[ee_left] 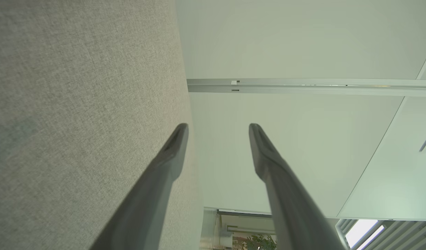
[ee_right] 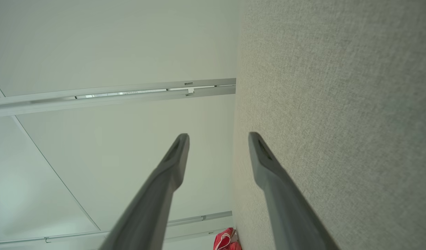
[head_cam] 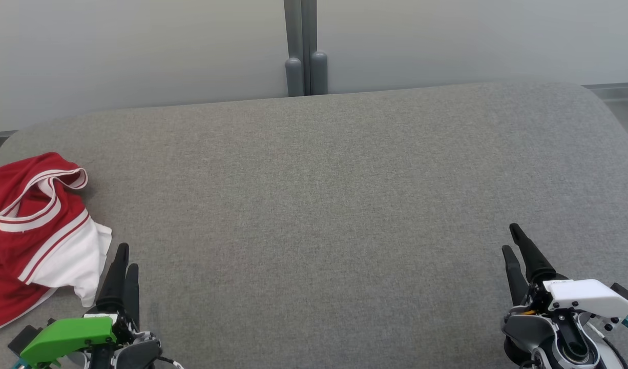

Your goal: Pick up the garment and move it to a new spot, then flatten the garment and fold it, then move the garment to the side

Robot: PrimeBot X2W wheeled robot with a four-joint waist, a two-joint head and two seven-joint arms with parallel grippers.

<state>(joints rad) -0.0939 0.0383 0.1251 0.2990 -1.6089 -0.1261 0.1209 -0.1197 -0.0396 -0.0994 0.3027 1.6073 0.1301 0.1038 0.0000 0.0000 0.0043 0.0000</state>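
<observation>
My left gripper (head_cam: 127,259) and right gripper (head_cam: 510,239) gape empty. Crumpled shirt (head_cam: 32,230) near left — soft, light; I'd pinch its white edge.

Left claw (head_cam: 127,257): low at the head view's lower left, fingers pointing up the view, jaws parted, nothing between them. Right claw (head_cam: 510,239): low at the lower right, fingers leaning slightly leftward, jaws likewise parted and empty. The two claws stand well apart.
</observation>
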